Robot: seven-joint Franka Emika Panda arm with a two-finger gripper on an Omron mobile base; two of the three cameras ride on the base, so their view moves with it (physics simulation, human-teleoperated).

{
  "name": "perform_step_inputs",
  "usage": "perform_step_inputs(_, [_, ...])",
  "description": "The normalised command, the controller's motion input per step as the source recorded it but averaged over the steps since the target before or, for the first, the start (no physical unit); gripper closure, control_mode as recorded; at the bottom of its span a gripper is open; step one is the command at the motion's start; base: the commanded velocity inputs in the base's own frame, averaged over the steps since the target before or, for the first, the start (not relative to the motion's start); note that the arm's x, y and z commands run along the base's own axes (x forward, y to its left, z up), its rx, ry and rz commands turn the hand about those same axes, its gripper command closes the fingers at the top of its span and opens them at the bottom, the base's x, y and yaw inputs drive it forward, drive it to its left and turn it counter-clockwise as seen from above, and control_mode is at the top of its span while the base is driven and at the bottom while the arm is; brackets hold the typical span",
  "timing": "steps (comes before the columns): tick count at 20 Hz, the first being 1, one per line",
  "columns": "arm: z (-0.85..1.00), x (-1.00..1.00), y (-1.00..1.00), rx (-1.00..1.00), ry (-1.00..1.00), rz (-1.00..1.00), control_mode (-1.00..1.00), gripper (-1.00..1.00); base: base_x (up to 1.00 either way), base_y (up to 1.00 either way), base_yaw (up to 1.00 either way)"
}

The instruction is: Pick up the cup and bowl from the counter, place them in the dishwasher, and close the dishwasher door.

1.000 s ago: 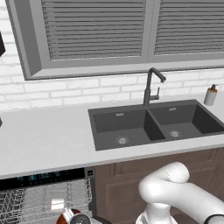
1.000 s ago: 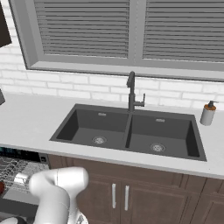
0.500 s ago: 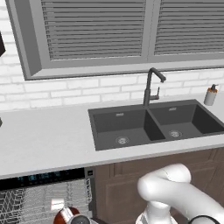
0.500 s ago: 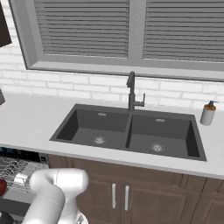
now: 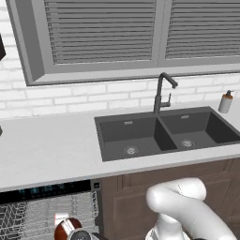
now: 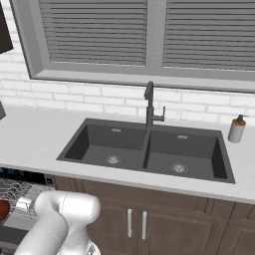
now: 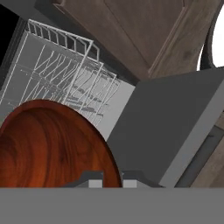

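Observation:
The reddish-brown bowl (image 7: 48, 144) fills the lower left of the hand view, and its rim runs between my two fingertips. My gripper (image 7: 109, 178) is shut on that rim. It holds the bowl (image 5: 67, 228) over the grey wire rack (image 5: 42, 215) of the open dishwasher (image 5: 44, 190), below the counter (image 5: 47, 150). A small white shape (image 5: 61, 218) just behind the bowl may be the cup; I cannot tell. The dishwasher door (image 7: 175, 127) is a flat dark grey panel, folded open in front of the rack (image 7: 65, 74). The bowl (image 6: 2, 209) also peeks in at the left edge of the right base view.
A dark double sink (image 5: 159, 133) with a black faucet (image 5: 161, 91) is set in the counter. A soap dispenser (image 5: 226, 101) stands at the far right. Brown cabinet doors (image 6: 144, 221) sit under the sink, right of the dishwasher. My white arm (image 6: 60, 219) crosses in front of them.

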Motion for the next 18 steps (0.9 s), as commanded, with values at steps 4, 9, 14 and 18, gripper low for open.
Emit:
perform_step_inputs(4, [-0.06,0.19,0.03,0.00,-0.05,0.00,-1.00,1.00,0.00,0.00,0.00])
perform_step_inputs(9, [-0.07,0.12,0.00,0.00,0.00,0.00,-1.00,1.00,0.00,0.00,0.00])
perform_step_inputs(14, [-0.37,0.25,0.00,0.00,-0.01,0.01,-1.00,1.00,0.00,0.00,0.00])
perform_step_inputs(18, [-0.39,0.33,0.00,0.00,-0.04,0.00,-1.00,1.00,0.00,0.00,0.00])
